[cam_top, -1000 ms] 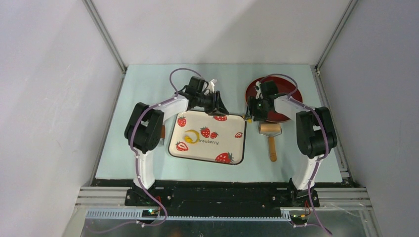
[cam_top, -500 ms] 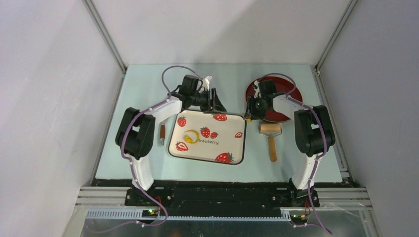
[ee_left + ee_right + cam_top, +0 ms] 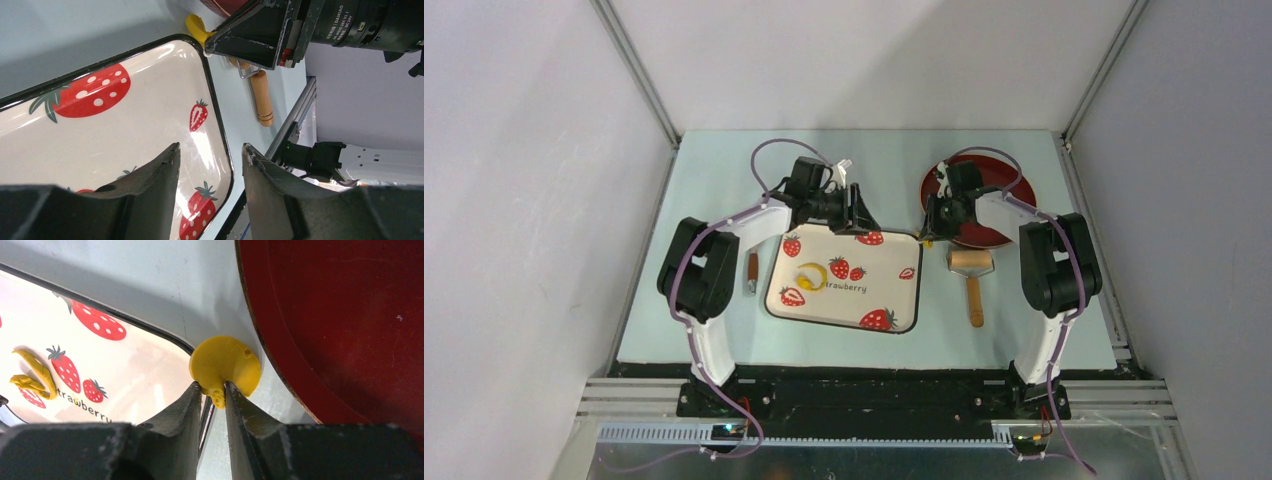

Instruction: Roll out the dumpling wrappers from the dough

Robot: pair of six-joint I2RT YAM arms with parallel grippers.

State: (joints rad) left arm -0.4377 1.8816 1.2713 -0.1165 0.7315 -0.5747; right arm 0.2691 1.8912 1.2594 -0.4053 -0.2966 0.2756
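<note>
The right claw (image 3: pixel 214 390) pinches the soft, bright-yellow round dough wrapper (image 3: pixel 227 360) by its thin near edge, between the strawberry-print tray (image 3: pixel 140 326) and the dark red plate (image 3: pixel 350 315); it looks light, floppy and easily dented, while the left claw (image 3: pixel 211 150) hangs half open, empty.

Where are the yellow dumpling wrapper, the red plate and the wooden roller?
yellow dumpling wrapper (image 3: pixel 227 360), right wrist view, centre of the disc's face.
red plate (image 3: pixel 350 315), right wrist view, bare inner surface.
wooden roller (image 3: pixel 975 302), top view, middle of its handle.
</note>
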